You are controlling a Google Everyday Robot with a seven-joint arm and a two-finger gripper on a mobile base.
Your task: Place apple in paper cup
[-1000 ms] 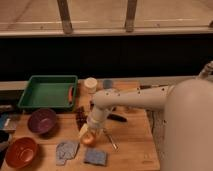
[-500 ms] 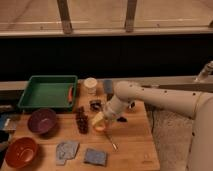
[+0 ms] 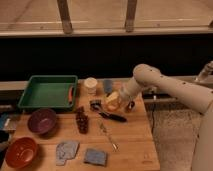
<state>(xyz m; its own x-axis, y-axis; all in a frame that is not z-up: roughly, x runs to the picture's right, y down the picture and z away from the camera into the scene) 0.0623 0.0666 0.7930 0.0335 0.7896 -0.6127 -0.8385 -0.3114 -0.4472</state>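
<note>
Here, camera view: we look down at a wooden table (image 3: 135,147), with the robot's pale arm (image 3: 172,89) reaching in from the right
Gripper: the gripper (image 3: 113,103) is at the arm's end, over the back middle of the table, just right of the paper cup (image 3: 90,85) and a little nearer to us
Grip: we see it closed on the apple (image 3: 112,101), with nothing else in its hold
Apple: yellow-orange, held in the gripper, beside the paper cup and not in it; we cannot tell whether it touches the tabletop
Paper cup: cream-white and upright near the table's back edge, just right of the green tray (image 3: 47,92); we cannot see into it
Green tray: at the back left corner of the table
Blue object (image 3: 107,86): small, just right of the paper cup and behind the gripper
Grape bunch (image 3: 81,120): dark, in front of the paper cup and apart from it
Dark-handled tool (image 3: 114,117): lying flat just in front of the gripper
Metal utensil (image 3: 108,136): thin, lying aslant nearer the front edge
Purple bowl (image 3: 41,121): left side, in front of the green tray
Red-orange bowl (image 3: 20,151): front left corner, nearer to us than the purple bowl
Grey cloth (image 3: 66,150): near the front edge, right of the red-orange bowl
Blue-grey sponge (image 3: 95,156): just right of the grey cloth, at the front edge
</note>
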